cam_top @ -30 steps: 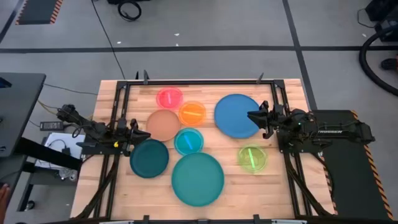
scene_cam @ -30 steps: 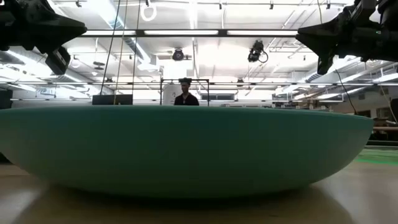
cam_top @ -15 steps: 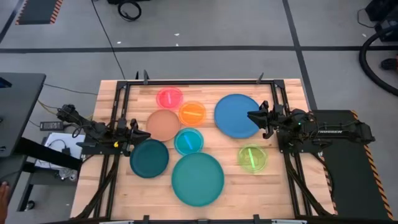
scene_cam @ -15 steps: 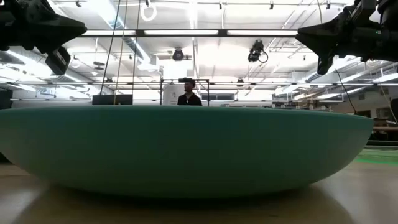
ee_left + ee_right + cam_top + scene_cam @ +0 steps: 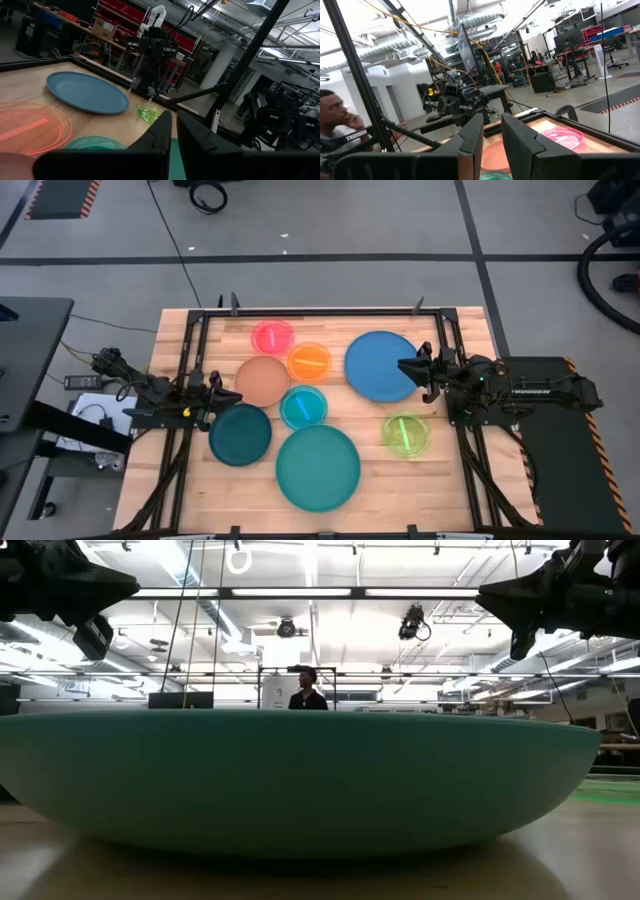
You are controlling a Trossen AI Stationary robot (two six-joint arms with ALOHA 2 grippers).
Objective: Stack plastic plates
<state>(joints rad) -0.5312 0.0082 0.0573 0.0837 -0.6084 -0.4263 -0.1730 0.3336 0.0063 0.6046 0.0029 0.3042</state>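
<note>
Eight plates lie flat and apart on the wooden table. Pink (image 5: pixel 272 337), orange (image 5: pixel 310 362), tan (image 5: pixel 263 381) and cyan (image 5: pixel 303 407) sit mid-table. Dark teal (image 5: pixel 240 434) and large teal (image 5: pixel 318 467) lie nearer, and the large teal plate (image 5: pixel 300 780) fills the low view. Blue (image 5: pixel 381 366) and lime green (image 5: pixel 405 434) lie right. My left gripper (image 5: pixel 222 392) hangs shut above the table, beside the tan and dark teal plates. My right gripper (image 5: pixel 405 367) hangs partly open over the blue plate's right edge, touching nothing.
A black frame (image 5: pixel 320 311) runs along the table's far edge and down both sides past the arms. Bare wood shows at the near-right corner (image 5: pixel 430 490). A person (image 5: pixel 308 690) stands in the room beyond the table, and another (image 5: pixel 340 117) shows in the right wrist view.
</note>
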